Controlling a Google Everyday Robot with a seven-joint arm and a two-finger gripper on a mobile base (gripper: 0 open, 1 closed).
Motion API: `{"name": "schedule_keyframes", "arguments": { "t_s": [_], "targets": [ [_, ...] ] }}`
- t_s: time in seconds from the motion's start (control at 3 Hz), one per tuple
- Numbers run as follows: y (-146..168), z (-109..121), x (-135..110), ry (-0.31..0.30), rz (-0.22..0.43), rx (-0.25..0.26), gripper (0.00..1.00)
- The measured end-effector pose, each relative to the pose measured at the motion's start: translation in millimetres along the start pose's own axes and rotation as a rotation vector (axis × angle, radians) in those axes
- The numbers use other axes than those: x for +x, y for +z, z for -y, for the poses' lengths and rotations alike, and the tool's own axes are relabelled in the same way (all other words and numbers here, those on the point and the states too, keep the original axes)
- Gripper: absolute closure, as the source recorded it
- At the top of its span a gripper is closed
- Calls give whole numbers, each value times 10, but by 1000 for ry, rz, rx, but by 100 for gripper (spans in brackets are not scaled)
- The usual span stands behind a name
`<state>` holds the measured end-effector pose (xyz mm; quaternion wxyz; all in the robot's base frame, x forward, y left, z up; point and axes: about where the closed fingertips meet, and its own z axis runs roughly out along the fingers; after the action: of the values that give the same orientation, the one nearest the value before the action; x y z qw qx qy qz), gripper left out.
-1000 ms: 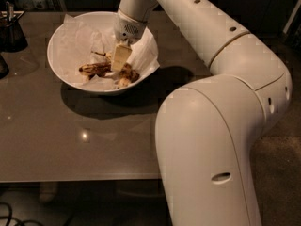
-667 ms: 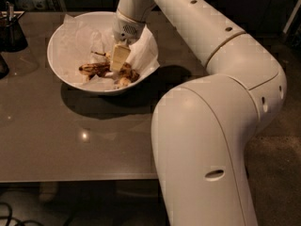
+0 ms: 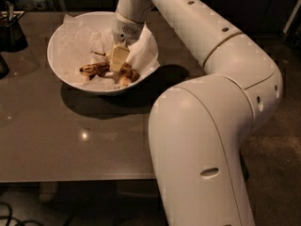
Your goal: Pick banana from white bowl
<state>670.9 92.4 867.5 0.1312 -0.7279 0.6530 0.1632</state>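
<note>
Inside the white bowl [image 3: 101, 87], my gripper [image 3: 117, 66] down on the banana [image 3: 96, 69], grip state unreadable from here.

The big white arm [image 3: 207, 140] fills the right side of the view. Its thick lower part stands up at the front and bends at a round elbow [image 3: 249, 74]. A thinner part then reaches up and left. At the far end the wrist [image 3: 128, 25] turns down, and the hand [image 3: 118, 62] points down at the upper left

Banana [image 3: 95, 70] partly behind end effector [image 3: 118, 64]
</note>
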Motion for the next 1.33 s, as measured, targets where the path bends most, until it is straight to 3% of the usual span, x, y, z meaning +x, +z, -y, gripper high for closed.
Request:
{"name": "schedule_keyframes", "arguments": {
  "t_s": [0.33,1.0,1.33],
  "targets": [
    [-119,34,133,25,-44,51,100],
    [-217,38,28,7,-52,105,100],
    [-400,-96,-73,-25,-63,146,100]
  ]
}}
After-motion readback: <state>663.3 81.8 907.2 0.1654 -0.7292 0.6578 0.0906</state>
